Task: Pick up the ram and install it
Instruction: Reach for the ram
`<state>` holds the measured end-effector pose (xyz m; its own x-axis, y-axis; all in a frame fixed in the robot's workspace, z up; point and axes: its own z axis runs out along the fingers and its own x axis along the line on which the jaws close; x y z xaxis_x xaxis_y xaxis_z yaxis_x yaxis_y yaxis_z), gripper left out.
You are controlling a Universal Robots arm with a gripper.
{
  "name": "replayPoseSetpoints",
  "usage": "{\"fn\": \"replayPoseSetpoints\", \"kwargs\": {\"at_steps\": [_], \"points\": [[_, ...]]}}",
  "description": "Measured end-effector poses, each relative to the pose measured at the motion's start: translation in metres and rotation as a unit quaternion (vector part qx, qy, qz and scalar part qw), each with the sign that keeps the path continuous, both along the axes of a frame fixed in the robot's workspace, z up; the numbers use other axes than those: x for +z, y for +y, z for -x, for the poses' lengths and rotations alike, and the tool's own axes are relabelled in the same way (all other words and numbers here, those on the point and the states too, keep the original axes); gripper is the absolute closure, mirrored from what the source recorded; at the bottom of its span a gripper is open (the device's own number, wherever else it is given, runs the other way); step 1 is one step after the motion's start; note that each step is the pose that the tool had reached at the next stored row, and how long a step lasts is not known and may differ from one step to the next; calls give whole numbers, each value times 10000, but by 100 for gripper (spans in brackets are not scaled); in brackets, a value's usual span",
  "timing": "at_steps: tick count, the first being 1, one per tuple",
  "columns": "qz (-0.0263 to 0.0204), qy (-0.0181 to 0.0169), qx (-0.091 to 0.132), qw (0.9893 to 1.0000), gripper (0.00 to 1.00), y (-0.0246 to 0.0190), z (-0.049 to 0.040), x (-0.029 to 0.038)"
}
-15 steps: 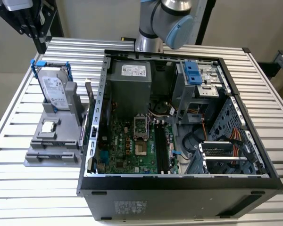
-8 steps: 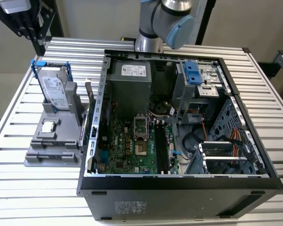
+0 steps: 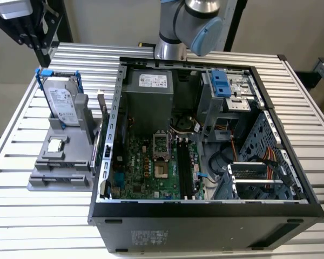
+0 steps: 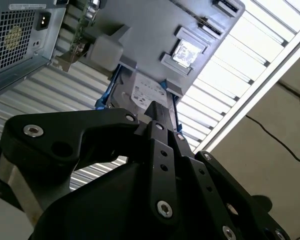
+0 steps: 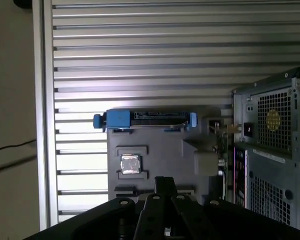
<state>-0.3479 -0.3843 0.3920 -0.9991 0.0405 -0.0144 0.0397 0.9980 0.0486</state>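
Fingers above the grey holder, ram untouched.
The fingers are pressed together, holding nothing; the ram stands on edge in the holder (just beside the open computer case) on the slatted surface.

The hand points straight down. Its two black fingers are pressed together at the tips, with nothing between them. Behind the tips, the linkage bars splay outward toward the hand's broad black body. Well off to one side of the hand is the silver arm joint with its blue cap.
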Motion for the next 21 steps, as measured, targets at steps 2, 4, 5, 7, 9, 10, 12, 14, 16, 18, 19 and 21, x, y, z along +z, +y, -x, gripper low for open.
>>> {"fn": "replayPoseSetpoints", "kwargs": {"at_steps": [2,4,5,7,9,10,12,14,16,18,19,21], "points": [[0,0,-4,10000,100,-24,0,0],[0,0,-8,10000,100,-49,1,0],[0,0,-10,10000,100,-62,2,0],[0,0,-14,10000,100,-88,2,0],[0,0,-18,10000,100,-112,3,0],[0,0,-20,10000,100,-125,3,0],[0,0,-24,10000,100,-151,4,0],[0,0,-29,10000,100,-178,5,0],[0,0,-35,10000,100,-205,6,0],[0,0,-42,10000,100,-231,7,0],[0,0,-45,10000,100,-243,7,0],[0,0,-51,10000,100,-267,8,0]]}}
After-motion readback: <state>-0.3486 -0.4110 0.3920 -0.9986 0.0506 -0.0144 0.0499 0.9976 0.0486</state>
